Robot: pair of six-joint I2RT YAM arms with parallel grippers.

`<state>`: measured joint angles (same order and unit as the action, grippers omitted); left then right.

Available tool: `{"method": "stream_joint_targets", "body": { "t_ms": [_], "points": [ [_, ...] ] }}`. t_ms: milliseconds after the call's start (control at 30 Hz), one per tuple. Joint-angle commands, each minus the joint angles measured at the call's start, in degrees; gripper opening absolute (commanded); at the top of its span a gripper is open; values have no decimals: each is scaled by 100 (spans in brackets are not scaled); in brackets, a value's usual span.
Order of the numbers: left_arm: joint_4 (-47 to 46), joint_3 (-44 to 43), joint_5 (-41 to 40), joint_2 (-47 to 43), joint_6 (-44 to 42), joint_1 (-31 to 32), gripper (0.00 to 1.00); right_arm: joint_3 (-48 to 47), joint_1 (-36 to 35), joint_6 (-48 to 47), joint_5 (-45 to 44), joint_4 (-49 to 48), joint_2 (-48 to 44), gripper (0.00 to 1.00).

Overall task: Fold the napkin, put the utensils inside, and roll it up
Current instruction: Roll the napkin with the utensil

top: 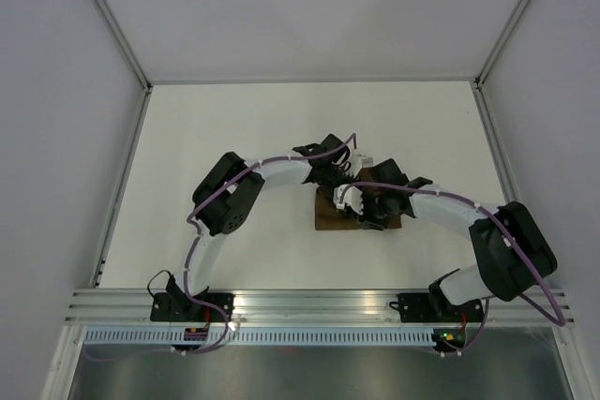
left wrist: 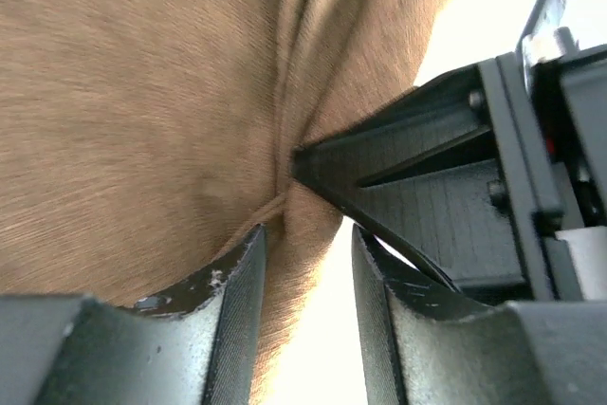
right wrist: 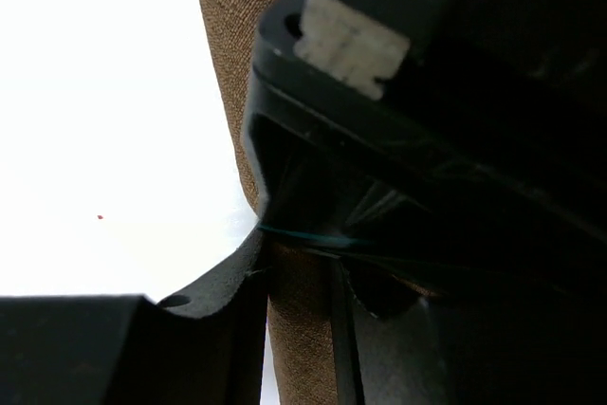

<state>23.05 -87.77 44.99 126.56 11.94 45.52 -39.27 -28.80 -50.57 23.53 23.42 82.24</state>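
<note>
Napkin [top: 323, 219], dark brown and folded into a short band, lay at the middle of the white surface [top: 234, 128], its long axis running left to right. From above only its left end and near edge showed, because the two wrists crowded over the rest. Pale walls [top: 56, 138] closed the left, far and right sides. A metal rail [top: 309, 302] ran along the near edge, where both arm bases sat.

The left arm [top: 230, 199] rose from its near-left base with the elbow bent out to the left. Its forearm reached right, and the wrist tipped down over the far edge of the napkin. The left fingers [top: 345, 178] stood apart. In their own camera a hanging fold of cloth lay between the fingers [left wrist: 237, 301], touching one of them, with a bright gap beside the other, so nothing was clamped.

The right arm [top: 506, 245] stood on the near-right base with the elbow out to the right and the forearm reaching left. The right fingers [top: 364, 205] were closed on a ridge of the napkin. Seen from the left wrist, they [left wrist: 408, 173] met in a wedge at the cloth, and creases ran out from that spot. In the right wrist camera the cloth passed between those fingers [right wrist: 223, 320], and the other wrist, dark and blurred, blocked the upper right.
</note>
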Motion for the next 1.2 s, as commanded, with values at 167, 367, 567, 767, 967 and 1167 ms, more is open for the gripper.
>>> {"method": "stream_joint_targets", "body": {
  "t_ms": [167,367,567,767,967,1167],
  "points": [
    [-458,470,-913,-1326,712,-596,50,-986,497,-568,1311,1585,986,13],
    [-1046,1304,-1756,-2284,739,-825,50,-1776,779,-1076,1777,2578,1908,13],
    [-1812,2447,-2302,-3031,801,-904,51,-2541,990,-1456,1849,3388,2735,13],
    [-2945,3704,-3240,-3961,336,-650,51,-2964,1051,-1658,1849,3819,3368,13],
    [-3991,4777,-4436,-4623,-735,272,53,-3447,1087,-1614,1831,4135,3939,13],
    [-4247,4734,-5728,-4334,-2116,1608,54,-3834,1131,-1614,1848,4417,4327,13]
  ]
}}
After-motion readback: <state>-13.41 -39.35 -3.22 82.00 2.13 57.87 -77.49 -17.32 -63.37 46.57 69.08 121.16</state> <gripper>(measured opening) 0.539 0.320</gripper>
